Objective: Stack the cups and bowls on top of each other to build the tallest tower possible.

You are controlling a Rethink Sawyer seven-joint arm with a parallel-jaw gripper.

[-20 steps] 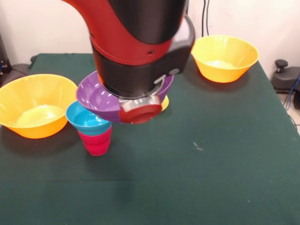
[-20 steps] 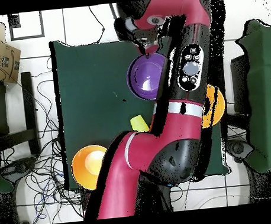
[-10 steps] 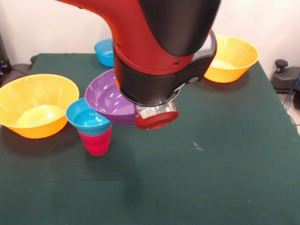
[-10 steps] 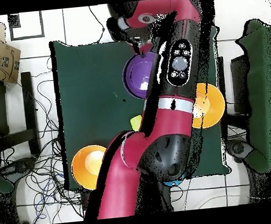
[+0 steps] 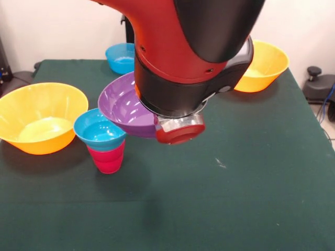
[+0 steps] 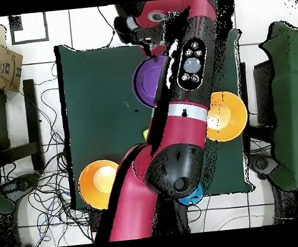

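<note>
**Purple bowl beside the tower, not yet on it**

In the last second the arm (image 5: 193, 57) has swung to the side. In the front view it now hides part of the right orange bowl (image 5: 264, 63) and shows us the deeper blue bowl (image 5: 120, 56) at the back of the table (image 5: 235, 198). The purple bowl (image 5: 123, 107) went with the arm. It has shifted a little away from the left orange bowl (image 5: 39, 123), so less of it now hangs over the tower.

The tower itself has not changed. It is the cyan bowl (image 5: 98, 130) standing on the red cup (image 5: 107, 157).

The purple bowl sits higher than the cyan one and looks tilted. Its lower edge overlaps the cyan rim in the front view (we cannot say if they touch).

From above, the gripper (image 6: 150, 42) is at the rim of the purple bowl (image 6: 149, 83). It is holding the rim, because the raised bowl moves with the arm.

For the task, we judge that the purple bowl is still being positioned and is not yet placed. Its centre is beside the tower, so it must come back over the cyan bowl and be level before release. A wide bowl on a small bowl and cup can easily tip, so the descent should be slow.
</note>
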